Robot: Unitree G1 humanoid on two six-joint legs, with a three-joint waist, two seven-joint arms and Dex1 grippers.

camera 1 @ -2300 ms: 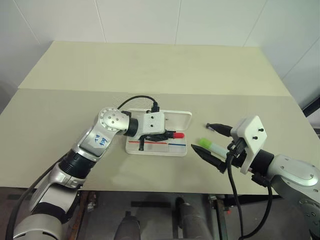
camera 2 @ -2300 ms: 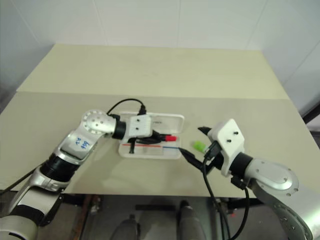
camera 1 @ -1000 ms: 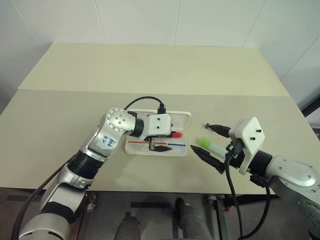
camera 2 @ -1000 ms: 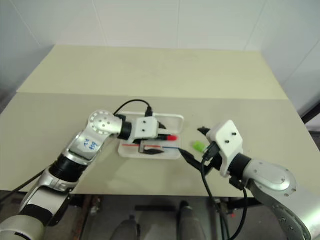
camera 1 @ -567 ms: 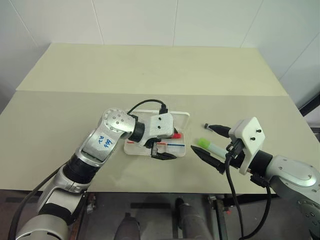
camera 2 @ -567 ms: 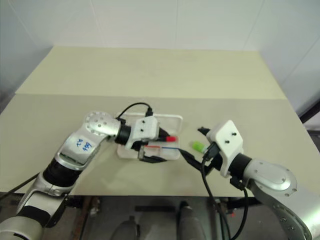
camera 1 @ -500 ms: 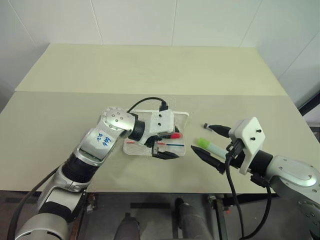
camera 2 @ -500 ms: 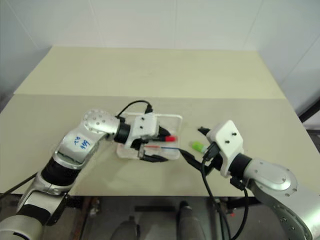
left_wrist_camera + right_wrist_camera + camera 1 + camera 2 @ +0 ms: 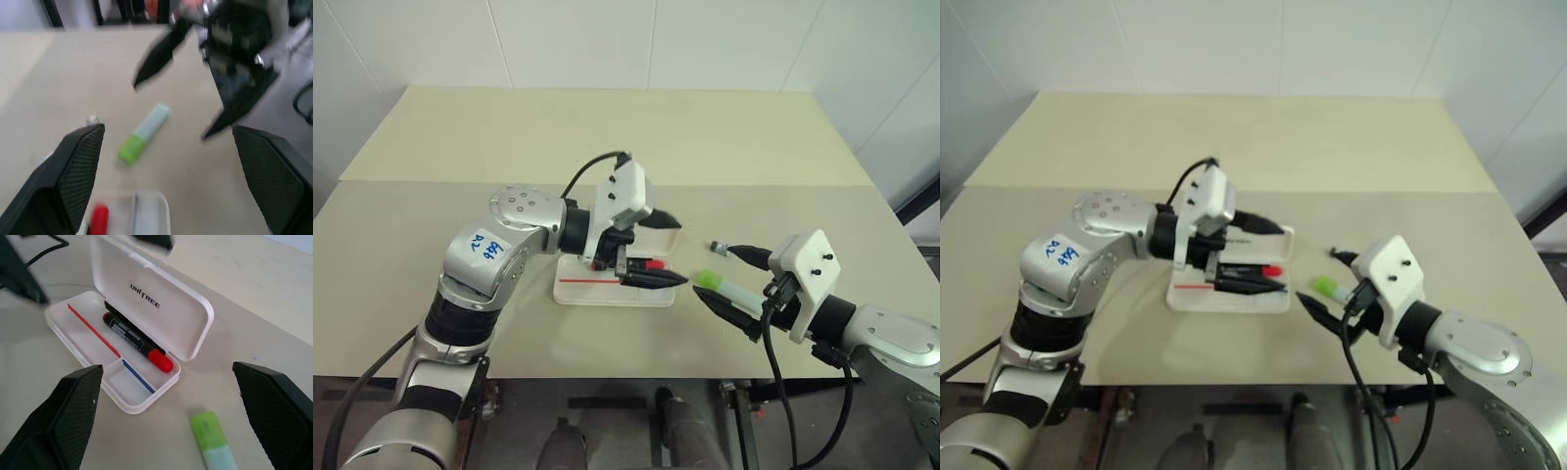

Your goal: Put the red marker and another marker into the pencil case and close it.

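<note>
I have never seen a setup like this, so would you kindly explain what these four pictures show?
A two-armed robot stands at a beige table. Two pictures look down from its head; the other two come from cameras on its wrists, with two black fingers rising at the bottom. An open white pencil case lies on the table with a red marker inside. A green-capped marker lies on the table beside it, between the fingers of the open right gripper. The left gripper hangs open above the case. Neither holds anything.
</note>
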